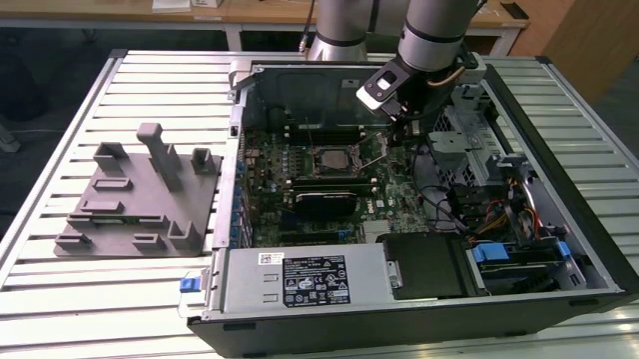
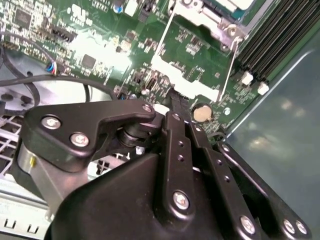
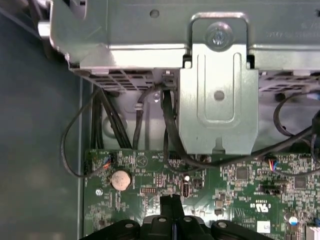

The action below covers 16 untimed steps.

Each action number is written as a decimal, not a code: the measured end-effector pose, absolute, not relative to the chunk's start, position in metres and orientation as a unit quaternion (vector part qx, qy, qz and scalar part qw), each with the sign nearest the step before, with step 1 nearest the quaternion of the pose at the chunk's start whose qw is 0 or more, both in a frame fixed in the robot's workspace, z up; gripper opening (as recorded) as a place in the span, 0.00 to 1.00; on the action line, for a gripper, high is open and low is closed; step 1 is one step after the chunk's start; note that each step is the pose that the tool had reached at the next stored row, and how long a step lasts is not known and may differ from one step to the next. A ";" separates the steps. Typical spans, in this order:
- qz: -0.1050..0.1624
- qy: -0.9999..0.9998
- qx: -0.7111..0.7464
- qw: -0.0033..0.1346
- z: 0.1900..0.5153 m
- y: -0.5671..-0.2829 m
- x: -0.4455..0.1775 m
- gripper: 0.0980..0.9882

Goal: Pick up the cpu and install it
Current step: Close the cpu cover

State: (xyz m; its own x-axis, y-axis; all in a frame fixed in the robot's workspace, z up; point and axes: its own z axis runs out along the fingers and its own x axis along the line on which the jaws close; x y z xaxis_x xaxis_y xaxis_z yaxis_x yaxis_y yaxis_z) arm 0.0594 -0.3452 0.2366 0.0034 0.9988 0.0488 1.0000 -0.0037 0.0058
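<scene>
If lowered from here with gripper [image 3: 169,202] pinched shut, seemingly empty, beside socket [image 1: 333,158], could snag lever [image 2: 227,65] or gouge board [image 3: 235,175].

Reaches in from the far side with the arm [image 1: 436,30], right of centre in the exterior view. Points the gripper [image 1: 402,139] down low, fingers [image 3: 166,205] squeezed right together in the first wrist view.

The arm [image 1: 435,30] is a smooth grey tube with a white-and-black box [image 1: 384,88] and a looped tan cable [image 1: 462,71] at its wrist, ending in a matte black gripper [image 3: 172,201] of hinged link bars [image 2: 90,127] studded with silver screws [image 2: 180,200].
</scene>
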 end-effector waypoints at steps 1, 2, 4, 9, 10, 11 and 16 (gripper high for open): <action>-0.019 -0.706 -0.708 0.015 0.237 -0.345 0.058 0.01; -0.019 -0.706 -0.708 0.015 0.237 -0.345 0.056 0.01; -0.019 -0.706 -0.708 0.015 0.237 -0.345 0.053 0.01; -0.021 -0.705 -0.709 0.014 0.237 -0.345 0.044 0.01; -0.021 -0.705 -0.709 0.014 0.237 -0.345 0.042 0.01; -0.021 -0.705 -0.709 0.013 0.237 -0.345 0.039 0.01; -0.023 -0.704 -0.709 0.011 0.237 -0.344 0.024 0.01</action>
